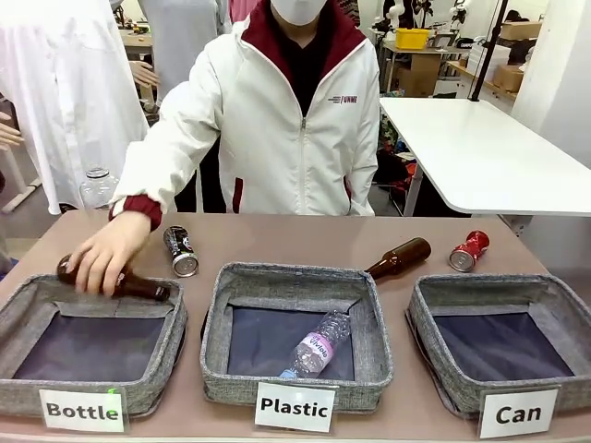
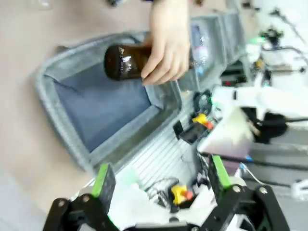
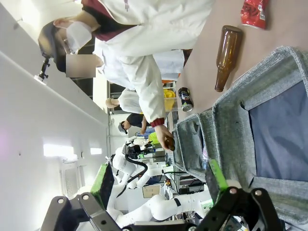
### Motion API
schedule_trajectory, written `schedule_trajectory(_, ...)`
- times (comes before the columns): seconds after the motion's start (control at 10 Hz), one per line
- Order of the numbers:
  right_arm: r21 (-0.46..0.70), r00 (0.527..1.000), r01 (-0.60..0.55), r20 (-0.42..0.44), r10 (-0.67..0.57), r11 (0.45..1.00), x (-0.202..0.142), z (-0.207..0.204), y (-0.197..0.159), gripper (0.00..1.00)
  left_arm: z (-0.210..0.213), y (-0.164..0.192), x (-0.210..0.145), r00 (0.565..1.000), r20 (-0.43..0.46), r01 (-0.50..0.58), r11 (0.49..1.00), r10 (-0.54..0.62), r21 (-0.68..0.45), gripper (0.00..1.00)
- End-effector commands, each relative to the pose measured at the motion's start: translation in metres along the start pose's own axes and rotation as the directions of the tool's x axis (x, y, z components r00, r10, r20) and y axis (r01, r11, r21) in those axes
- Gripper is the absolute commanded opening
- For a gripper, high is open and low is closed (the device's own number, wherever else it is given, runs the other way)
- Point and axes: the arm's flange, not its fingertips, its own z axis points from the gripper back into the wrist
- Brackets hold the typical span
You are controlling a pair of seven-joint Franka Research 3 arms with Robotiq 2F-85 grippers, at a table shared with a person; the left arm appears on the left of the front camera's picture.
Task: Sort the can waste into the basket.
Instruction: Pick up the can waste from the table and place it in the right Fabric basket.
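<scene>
Behind the row of three baskets, on the brown table point(image 1: 277, 235), we find both cans lying outside any basket. The black can point(image 1: 181, 251) with green-yellow marks lies on its side at ten o'clock of the Plastic basket point(image 1: 215, 323), near the gap between it and the Bottle basket point(image 1: 174, 340). The crushed red can point(image 1: 469, 250) lies at eleven o'clock of the Can basket point(image 1: 489, 288), just beyond its far rim and apart from it. A brown glass bottle point(image 1: 399, 259) lies at one o'clock of the Plastic basket, between its far corner and the red can. A clear plastic bottle point(image 1: 319, 343) lies inside the Plastic basket. The person's hand point(image 1: 109, 251) holds a second brown glass bottle point(image 1: 143, 287) over the Bottle basket. The left gripper point(image 2: 161, 177) faces that basket, which sits at eleven o'clock in its wrist view; its jaws stand wide apart, gripping nothing. The right gripper point(image 3: 160, 177) likewise has its jaws spread wide, gripping nothing.
</scene>
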Motion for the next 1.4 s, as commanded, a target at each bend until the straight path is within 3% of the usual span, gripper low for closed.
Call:
schedule_trajectory(0.0,0.007,1.0,-0.024,-0.005,0.024,1.0,0.0,0.001,0.0,1.0,0.058,0.03,0.008,0.998,-0.003,-0.06,0.992,0.06,-0.109,1.0)
schedule_trajectory(0.3,0.007,1.0,-0.024,-0.005,0.024,1.0,0.0,0.001,0.0,1.0,0.102,0.04,-0.04,0.96,0.133,-0.22,0.96,0.245,-0.176,1.0)
schedule_trajectory(0.6,0.007,1.0,-0.024,-0.005,0.024,1.0,0.0,0.001,0.0,1.0,0.085,0.041,-0.06,0.947,0.165,-0.238,0.947,0.276,-0.215,1.0)
schedule_trajectory(0.8,0.007,1.0,-0.024,-0.005,0.024,1.0,0.0,0.001,0.0,1.0,0.076,0.02,-0.048,0.942,0.145,-0.267,0.939,0.302,-0.216,1.0)
schedule_trajectory(1.1,0.007,1.0,-0.024,-0.005,0.024,1.0,0.0,0.001,0.0,1.0,0.011,-0.074,0.011,0.93,0.198,-0.322,0.946,0.31,0.029,1.0)
schedule_trajectory(1.3,0.007,1.0,-0.024,-0.005,0.024,1.0,0.0,0.001,0.0,1.0,-0.055,-0.12,0.058,0.924,0.216,-0.36,0.907,0.316,0.216,1.0)
